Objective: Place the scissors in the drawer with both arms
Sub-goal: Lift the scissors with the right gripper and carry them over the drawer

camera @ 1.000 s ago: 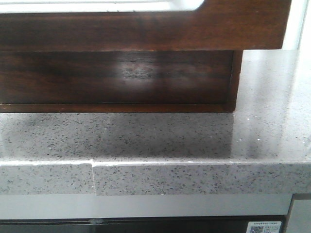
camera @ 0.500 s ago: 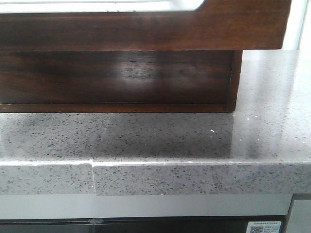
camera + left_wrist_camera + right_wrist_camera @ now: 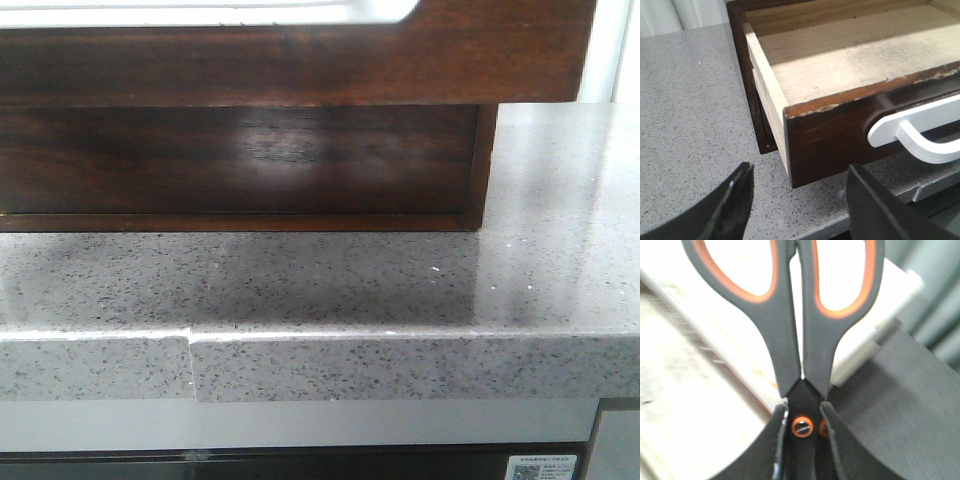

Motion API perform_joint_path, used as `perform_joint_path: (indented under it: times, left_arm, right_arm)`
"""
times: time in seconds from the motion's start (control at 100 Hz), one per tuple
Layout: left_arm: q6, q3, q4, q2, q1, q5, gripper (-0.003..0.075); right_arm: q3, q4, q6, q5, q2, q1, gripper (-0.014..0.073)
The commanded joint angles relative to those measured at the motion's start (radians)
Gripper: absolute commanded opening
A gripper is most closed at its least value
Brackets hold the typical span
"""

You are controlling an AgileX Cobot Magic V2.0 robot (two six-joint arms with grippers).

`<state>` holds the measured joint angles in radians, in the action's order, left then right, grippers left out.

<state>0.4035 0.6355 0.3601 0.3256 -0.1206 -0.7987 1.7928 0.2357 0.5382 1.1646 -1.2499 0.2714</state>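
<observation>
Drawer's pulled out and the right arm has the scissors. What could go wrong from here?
1. The right gripper pinches the scissors only at the pivot, with the heavy handles sticking far out; they may swing or slip.
2. The blades are hidden between the fingers, so where they point on release cannot be judged.
3. The left gripper is open just off the drawer front, not holding it; the right wrist view is blurred, so the scissors could land on the drawer's rim.

Pulled open, dark reddish-brown drawer, pale inside; black-and-orange scissors, shut, held at the pivot.
</observation>
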Motion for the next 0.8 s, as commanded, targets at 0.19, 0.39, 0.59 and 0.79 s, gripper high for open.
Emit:
perform_joint_path:
  times: [0.19, 0.39, 0.59, 0.79]
  left_arm:
    - [-0.01, 0.034, 0.021, 0.012, -0.008, 0.082, 0.0386]
    - [-0.01, 0.034, 0.021, 0.012, -0.008, 0.082, 0.0386]
    - [-0.01, 0.034, 0.021, 0.012, -0.008, 0.082, 0.0386]
    - [-0.01, 0.034, 0.021, 0.012, -0.008, 0.082, 0.0386]
  right_arm:
    - [0.018, 0.019, 0.179, -0.05, -0.041, 0.267, 0.0009]
    - [0.018, -0.028, 0.243, 0.051, -0.167, 0.365, 0.0009]
    - [0.018, -0.308, 0.184, 0.105, -0.286, 0.49, 0.0009]
    - [0.019, -0.468, 0.133, 0.112, -0.344, 0.534, 0.0012]
